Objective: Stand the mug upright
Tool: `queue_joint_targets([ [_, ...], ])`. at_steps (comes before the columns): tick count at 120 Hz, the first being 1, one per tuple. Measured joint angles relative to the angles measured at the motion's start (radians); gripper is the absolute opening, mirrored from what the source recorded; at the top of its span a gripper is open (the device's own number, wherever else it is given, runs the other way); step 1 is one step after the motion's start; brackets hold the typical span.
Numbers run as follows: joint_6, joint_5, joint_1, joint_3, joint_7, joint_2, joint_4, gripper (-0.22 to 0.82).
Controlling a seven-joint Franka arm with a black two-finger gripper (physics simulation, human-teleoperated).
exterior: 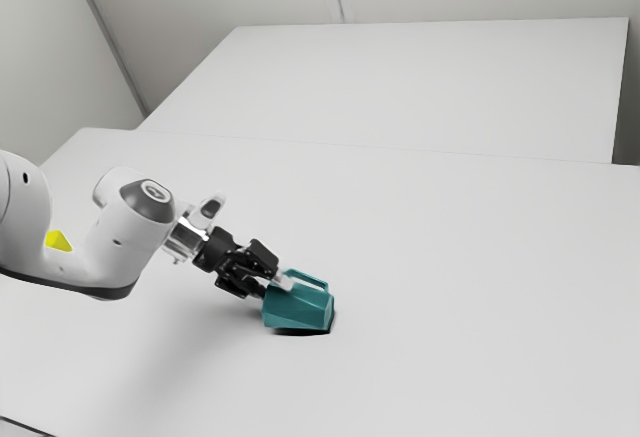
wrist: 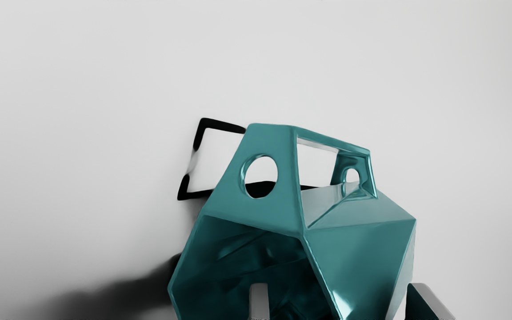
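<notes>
The teal faceted mug (exterior: 300, 306) lies on its side on the white table, its handle uppermost and its mouth facing the arm. At that mouth is my gripper (exterior: 273, 286), reaching in at a slant from the exterior view's left. Seen from the hand, the mug (wrist: 358, 253) shows its dark hollow and the handle with round holes. My gripper (wrist: 344, 303) is open across one side wall: one finger (wrist: 259, 302) is at the mouth opening, the other (wrist: 429, 304) outside the mug. The lower part of the mouth is cut off from sight.
A yellow object (exterior: 57, 242) is partly hidden behind the arm at the exterior view's left. The white table (exterior: 450, 257) extends around the mug, with another pale surface (exterior: 400, 77) beyond it. The mug's dark shadow falls on the tabletop beside it.
</notes>
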Motion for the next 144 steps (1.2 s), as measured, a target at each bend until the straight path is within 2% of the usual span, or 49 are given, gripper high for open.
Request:
queue_joint_targets([
  [28, 0.000, -0.007, -0.035, 0.000, 0.017, 0.000, 0.000, 0.07],
  [59, 0.006, -0.003, -0.048, -0.001, 0.021, -0.003, 0.003, -0.08],
  [108, 0.025, 0.043, -0.037, -0.041, 0.020, -0.064, 0.063, -0.16],
  [144, 0.003, 0.358, -0.035, -0.053, -0.044, -0.066, 0.205, -0.18],
])
